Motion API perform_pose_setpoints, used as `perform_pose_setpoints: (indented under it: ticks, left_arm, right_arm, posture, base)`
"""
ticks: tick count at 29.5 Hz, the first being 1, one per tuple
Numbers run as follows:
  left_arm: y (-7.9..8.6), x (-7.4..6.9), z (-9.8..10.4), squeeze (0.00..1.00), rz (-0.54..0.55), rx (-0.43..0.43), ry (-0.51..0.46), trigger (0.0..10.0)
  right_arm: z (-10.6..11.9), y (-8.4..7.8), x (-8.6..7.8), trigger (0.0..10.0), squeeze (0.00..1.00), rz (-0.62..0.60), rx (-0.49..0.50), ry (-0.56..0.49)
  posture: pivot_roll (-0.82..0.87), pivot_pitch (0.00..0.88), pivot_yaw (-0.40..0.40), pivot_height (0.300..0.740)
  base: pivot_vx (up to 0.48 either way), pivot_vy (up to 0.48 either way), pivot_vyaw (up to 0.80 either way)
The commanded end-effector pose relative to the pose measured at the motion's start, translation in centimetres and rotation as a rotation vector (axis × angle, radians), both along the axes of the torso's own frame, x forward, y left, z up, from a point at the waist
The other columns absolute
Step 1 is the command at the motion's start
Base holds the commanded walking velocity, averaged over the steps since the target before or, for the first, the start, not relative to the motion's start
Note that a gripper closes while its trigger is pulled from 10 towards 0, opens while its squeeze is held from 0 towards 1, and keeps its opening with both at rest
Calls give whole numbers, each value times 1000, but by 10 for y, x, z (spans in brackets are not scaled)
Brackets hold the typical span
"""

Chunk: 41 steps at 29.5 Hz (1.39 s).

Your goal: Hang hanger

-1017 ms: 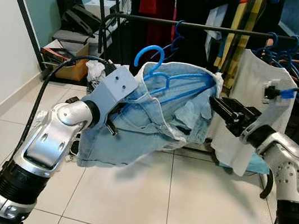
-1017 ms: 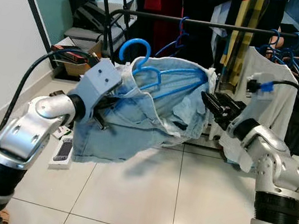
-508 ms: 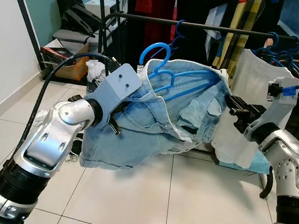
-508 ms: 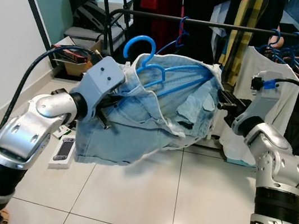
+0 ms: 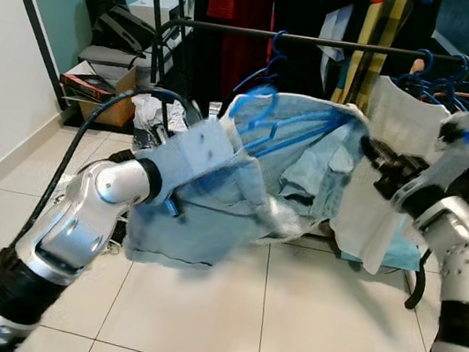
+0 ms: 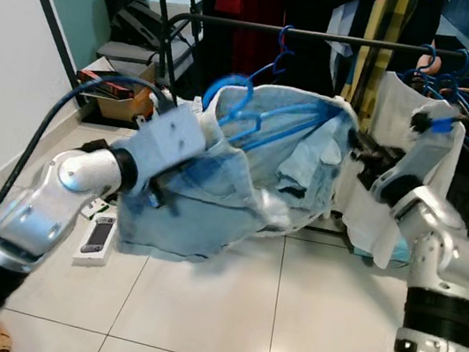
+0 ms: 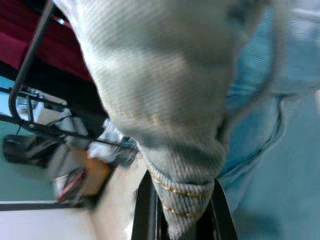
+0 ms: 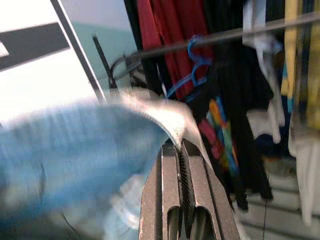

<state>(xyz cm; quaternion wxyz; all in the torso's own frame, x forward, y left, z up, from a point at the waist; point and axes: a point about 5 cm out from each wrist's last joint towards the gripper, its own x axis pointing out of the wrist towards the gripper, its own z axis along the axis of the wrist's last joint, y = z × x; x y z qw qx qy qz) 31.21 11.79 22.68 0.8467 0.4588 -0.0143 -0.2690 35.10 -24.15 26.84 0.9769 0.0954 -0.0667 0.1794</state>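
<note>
A pair of light blue denim shorts (image 5: 250, 187) hangs on a blue hanger (image 5: 265, 123), held up between my two arms just below the black clothes rail (image 5: 327, 42). My left gripper (image 7: 182, 220) is shut on the denim waistband at the left side. My right gripper (image 8: 181, 150) is shut on the pale denim edge at the right side, near the rail's white garment (image 5: 388, 165). The hanger's hook (image 6: 228, 90) stands free below the rail, beside a blue hanger (image 6: 282, 45) hung there.
The rail carries red, black and yellow clothes, with several blue and orange hangers (image 5: 463, 83) at the right. A black bag (image 5: 120, 24), a box (image 5: 109, 94) and a second rack (image 5: 166, 13) stand at the left. White tiled floor (image 5: 299, 329) lies in front.
The left gripper has turned but hardly moved from its place. The right arm has risen and drawn back. The picture is blurred with motion.
</note>
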Motion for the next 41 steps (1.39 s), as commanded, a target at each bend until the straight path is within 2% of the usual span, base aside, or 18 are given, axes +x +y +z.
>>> perform_pose_setpoints:
  ticks: [1,2,4,6,16,17,21,24,25,28,30,35,36,37,38,39,40,41]
  left_arm:
    - [10,1,-17,0,24,157,21,10000]
    - [16,2,-22,0,47,222,20,10000]
    - [16,2,-22,0,47,222,20,10000]
    - [27,3,-28,0,103,288,36,10000]
    - [32,4,-31,0,171,244,85,10000]
    - [29,6,-34,0,225,164,143,10000]
    - [29,6,-34,0,225,164,143,10000]
    - [24,12,-38,0,281,92,199,10000]
    - [24,12,-38,0,281,92,199,10000]
    - [21,15,-43,0,315,71,239,10000]
    - [19,15,-45,0,327,59,257,10000]
    - [19,15,-46,0,338,44,271,10000]
    - [20,16,-46,0,356,1,287,10000]
    - [20,16,-46,0,356,1,287,10000]
    - [21,17,-45,0,368,-48,305,10000]
    - [24,18,-42,0,383,-95,315,10000]
    - [24,18,-42,0,383,-95,315,10000]
    - [29,20,-38,0,404,-132,319,10000]
  right_arm:
    - [10,0,0,0,0,12,18,-33]
    - [12,1,1,0,0,13,20,-39]
    - [12,1,1,0,0,13,20,-39]
    - [15,2,1,0,0,21,25,-48]
    - [15,12,1,0,0,59,33,-53]
    - [12,36,0,0,0,152,33,-42]
    - [12,36,0,0,0,152,33,-42]
    - [9,86,-8,0,0,325,42,-41]
    - [9,86,-8,0,0,325,42,-41]
    - [14,127,-13,0,0,427,47,-57]
    - [14,142,-17,0,0,476,36,-56]
    - [15,149,-20,0,0,513,33,-53]
    - [3,156,-27,0,0,578,-47,1]
    - [3,156,-27,0,0,578,-47,1]
    - [-12,160,-34,0,0,634,-116,72]
    - [-28,159,-41,0,0,678,-199,136]
    - [-28,159,-41,0,0,678,-199,136]
    - [-40,154,-47,0,0,697,-257,189]
  posture:
    - [-49,0,61,740]
    - [-49,0,61,740]
    - [-49,0,61,740]
    - [-46,0,60,740]
    - [-44,0,61,740]
    - [-50,0,66,740]
    - [-50,0,66,740]
    - [-52,0,70,740]
    - [-52,0,70,740]
    - [-55,0,75,740]
    - [-54,0,74,740]
    - [-55,0,73,740]
    - [-59,0,70,740]
    - [-59,0,70,740]
    - [-59,0,70,740]
    - [-56,0,64,740]
    - [-56,0,64,740]
    - [-56,0,64,740]
  base:
    - [0,0,0]
    - [0,0,0]
    - [0,0,0]
    - [0,0,0]
    - [0,0,0]
    - [0,0,0]
    - [0,0,0]
    - [0,0,0]
    - [0,0,0]
    - [0,0,0]
    - [0,0,0]
    - [0,0,0]
    - [0,0,0]
    - [0,0,0]
    - [0,0,0]
    - [0,0,0]
    - [0,0,0]
    - [0,0,0]
